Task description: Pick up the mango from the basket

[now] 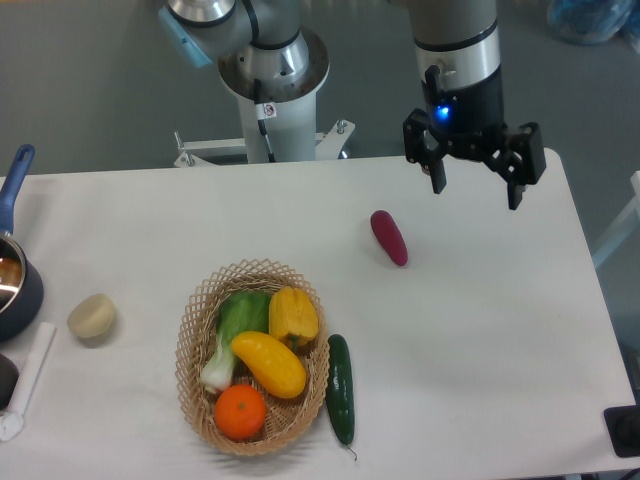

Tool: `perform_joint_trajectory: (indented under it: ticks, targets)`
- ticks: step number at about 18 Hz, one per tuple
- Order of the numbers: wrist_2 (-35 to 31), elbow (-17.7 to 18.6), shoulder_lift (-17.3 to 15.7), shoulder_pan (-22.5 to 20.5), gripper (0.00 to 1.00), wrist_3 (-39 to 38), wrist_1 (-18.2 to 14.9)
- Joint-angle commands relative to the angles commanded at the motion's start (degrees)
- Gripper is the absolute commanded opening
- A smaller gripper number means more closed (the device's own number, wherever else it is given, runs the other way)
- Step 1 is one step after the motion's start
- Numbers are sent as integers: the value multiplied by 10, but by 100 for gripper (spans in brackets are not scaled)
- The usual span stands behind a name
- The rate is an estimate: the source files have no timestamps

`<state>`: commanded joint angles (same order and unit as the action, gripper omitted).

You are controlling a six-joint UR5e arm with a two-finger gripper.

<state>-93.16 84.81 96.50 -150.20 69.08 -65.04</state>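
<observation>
The white table (pixel 480 330) runs out of view at left and bottom. On it, the oval light-tan wicker basket (pixel 196 345) is the landmark. Far up and right of the basket hangs the black two-finger gripper (pixel 476 187), fingers spread apart and holding nothing. Inside the basket lies the glossy elongated yellow mango (pixel 268 364), its long axis slanting from upper left to lower right, its left end overlapping the green leafy vegetable (pixel 234 335).
</observation>
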Motion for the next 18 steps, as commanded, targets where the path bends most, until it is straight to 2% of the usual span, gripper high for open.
perform_joint_trajectory:
  ticks: [9,12,14,16,18]
  targets:
    - [2,10,-4,-2,100,-2,0]
    - [39,16,-3,-5,100,-10,1]
    - [45,23,-4,-4,100,-43,12]
    - [46,27,-3,3,100,-92,39]
    - [46,33,1,7,100,-161,45]
